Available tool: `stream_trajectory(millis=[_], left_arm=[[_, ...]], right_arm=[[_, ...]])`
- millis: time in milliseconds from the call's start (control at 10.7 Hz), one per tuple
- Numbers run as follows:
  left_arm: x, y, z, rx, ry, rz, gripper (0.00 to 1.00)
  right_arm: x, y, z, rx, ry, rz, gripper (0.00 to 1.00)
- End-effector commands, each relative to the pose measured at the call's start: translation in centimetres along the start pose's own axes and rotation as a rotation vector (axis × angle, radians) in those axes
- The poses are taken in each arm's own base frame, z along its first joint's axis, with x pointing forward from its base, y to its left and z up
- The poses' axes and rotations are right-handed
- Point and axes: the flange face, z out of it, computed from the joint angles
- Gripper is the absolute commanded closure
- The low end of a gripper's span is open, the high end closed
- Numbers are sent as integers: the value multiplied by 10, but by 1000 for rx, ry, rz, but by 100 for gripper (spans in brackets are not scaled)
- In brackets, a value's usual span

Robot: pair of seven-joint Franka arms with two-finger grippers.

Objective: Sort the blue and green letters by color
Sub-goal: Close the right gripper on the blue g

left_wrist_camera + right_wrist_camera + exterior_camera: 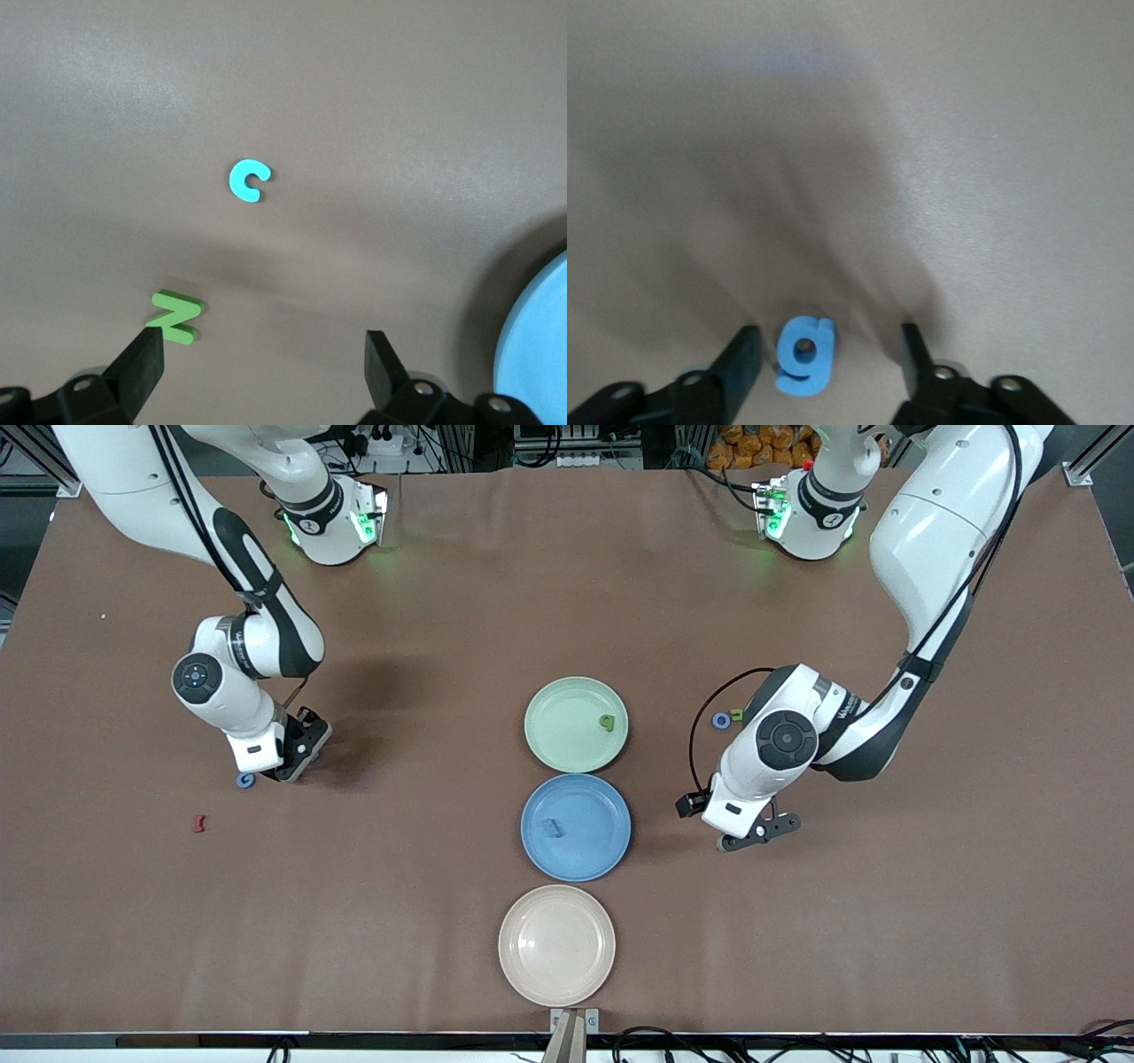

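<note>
The blue g (804,354) is lying flat on the bench (425,602) toward the right arm's end, sitting between the two fingers of the right claw (829,363), which is down at the bench surface around it. The fingers are standing apart on either side of the letter, with a gap showing on each side, so nothing is being clamped. In the front view only an edge of this letter is peeking out beside the claw's tip. The right arm is reaching down from its base with its wrist bent steeply toward the bench.

The left claw (760,834) is hanging low over the bench beside the blue plate (611,850), its fingers spread wide and holding nothing. A green letter (176,315) is lying just beside one fingertip (142,359), and a blue c (247,181) is lying a little way from it. The left arm is bending at the elbow, its wrist angling down.

A green piece (607,722) is resting in the green plate (549,726), and a blue piece (553,828) is resting in the blue plate.
</note>
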Motion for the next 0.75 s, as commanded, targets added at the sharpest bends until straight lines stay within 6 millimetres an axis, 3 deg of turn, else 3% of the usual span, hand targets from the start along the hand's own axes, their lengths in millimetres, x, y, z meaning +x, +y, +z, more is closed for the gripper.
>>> stream_trajectory(millis=[0, 93, 653], left_arm=[[0, -2, -6, -8, -10, 2, 0], [0, -2, -6, -8, -10, 2, 0], [0, -2, -6, -8, -10, 2, 0]], right_arm=[[-20, 13, -5, -18, 11, -57, 90], [-19, 13, -6, -19, 12, -64, 100], [-12, 21, -17, -50, 32, -60, 100]])
